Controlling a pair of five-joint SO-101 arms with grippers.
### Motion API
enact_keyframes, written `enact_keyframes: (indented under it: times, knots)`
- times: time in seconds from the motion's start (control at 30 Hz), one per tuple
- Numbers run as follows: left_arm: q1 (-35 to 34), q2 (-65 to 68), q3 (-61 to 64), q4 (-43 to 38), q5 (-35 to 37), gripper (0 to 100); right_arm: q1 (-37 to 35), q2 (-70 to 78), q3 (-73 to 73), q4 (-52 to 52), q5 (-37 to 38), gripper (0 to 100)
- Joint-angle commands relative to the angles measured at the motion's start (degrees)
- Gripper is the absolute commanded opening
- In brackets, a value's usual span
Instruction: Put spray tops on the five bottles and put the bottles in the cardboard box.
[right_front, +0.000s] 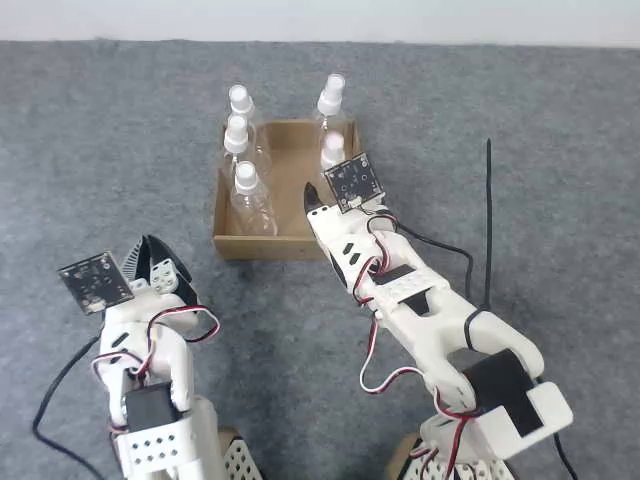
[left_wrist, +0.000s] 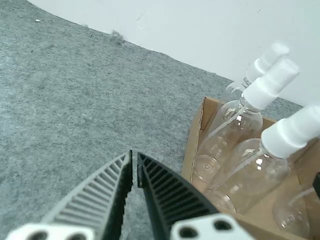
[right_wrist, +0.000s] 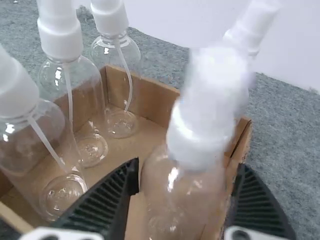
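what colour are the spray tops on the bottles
White spray tops, clearest in the left wrist view.

5 clear bottles (right_front: 252, 205) with white spray tops (right_front: 236, 133) stand upright inside the open cardboard box (right_front: 290, 245): 3 along its left wall, 2 along its right.

You have clear, glossy plastic bottles (right_wrist: 65, 95), matt white plastic spray tops (right_wrist: 60, 30), a dull brown cardboard box (right_front: 290, 245) and rough grey carpet (right_front: 100, 130) underneath.

On the tabletop (right_front: 100, 120), the cardboard box (right_front: 290, 185) sits at upper centre; inside, three bottles (right_front: 237, 135) line its left side, two bottles (right_front: 331, 97) its right.
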Motion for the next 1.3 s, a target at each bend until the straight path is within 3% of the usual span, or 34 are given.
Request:
enact_keyframes:
  times: [0.0,0.97,1.27]
  knots:
    - [-0.2,-1.1,-0.6,0.2,-0.5,1,-0.3,-0.7,-1.1,-0.5,0.2,25.8]
    - [0.0,-1.1,-0.6,0.2,-0.5,1,-0.4,-8.7,0.3,7.9,0.0,25.8]
    - [0.0,-1.1,-0.6,0.2,-0.5,1,-2.9,-9.0,-2.1,15.6,0.1,25.9]
